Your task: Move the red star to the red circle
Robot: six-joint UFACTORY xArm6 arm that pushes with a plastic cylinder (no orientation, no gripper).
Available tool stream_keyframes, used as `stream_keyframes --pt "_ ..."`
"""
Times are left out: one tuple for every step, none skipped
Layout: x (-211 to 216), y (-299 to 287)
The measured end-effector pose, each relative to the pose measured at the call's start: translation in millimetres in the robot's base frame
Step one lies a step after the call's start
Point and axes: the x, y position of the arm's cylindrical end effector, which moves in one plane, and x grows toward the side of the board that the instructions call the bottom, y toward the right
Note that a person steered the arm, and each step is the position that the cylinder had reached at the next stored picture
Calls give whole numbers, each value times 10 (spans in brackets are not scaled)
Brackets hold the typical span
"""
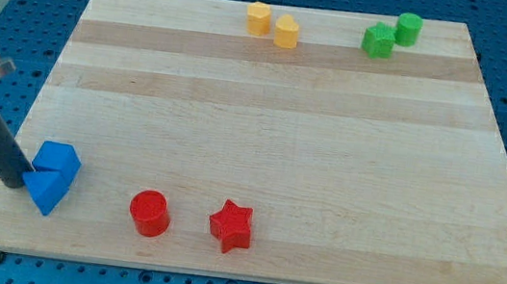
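Red star (pixel 231 226) just right of red circle (pixel 150 214); my tip (pixel 16 182) beside blue blocks (pixel 53 176); no jaws, no writing.

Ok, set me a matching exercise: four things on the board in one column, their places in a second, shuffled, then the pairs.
Things:
1. red star
2. green blocks
3. my tip
4. yellow blocks

Places:
A. top edge, toward the view's right
B. bottom edge, just right of the red circle
C. top edge, near the middle
D. bottom left, against the blue blocks

Pairs: 1-B, 2-A, 3-D, 4-C
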Motion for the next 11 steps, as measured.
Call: stream_keyframes --pt "115 66" --pt "103 91" --pt "-166 -218" --pt "-113 402" --pt "-97 894" --pt "-280 987" --pt "-338 1088" --pt "-586 669" --pt "-664 1052" --pt "-719 1431" --pt "-731 1720"
